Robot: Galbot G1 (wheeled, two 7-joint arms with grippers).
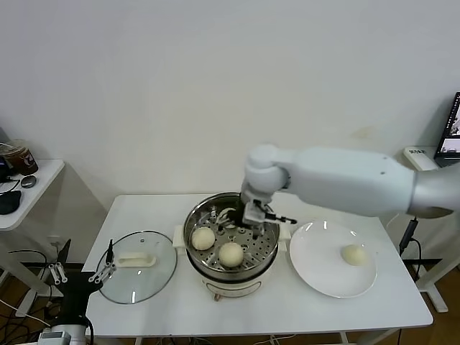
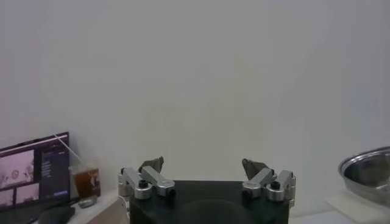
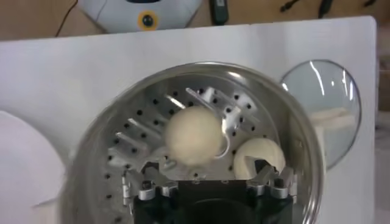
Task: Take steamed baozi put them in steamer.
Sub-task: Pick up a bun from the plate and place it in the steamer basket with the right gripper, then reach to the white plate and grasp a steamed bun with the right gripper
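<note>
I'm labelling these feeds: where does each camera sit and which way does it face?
Head: high on the robot, looking down at the table; right arm over the steamer.
Left wrist: on the parked left arm, facing the wall; open left pincer.
Right wrist: looking down into the steamer; open right pincer.
Head and right wrist share two baozi.

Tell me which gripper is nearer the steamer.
Right. The right gripper hangs open just above the steamer, over its far side. The left gripper sits parked off the table's left edge, beyond the glass lid.
</note>
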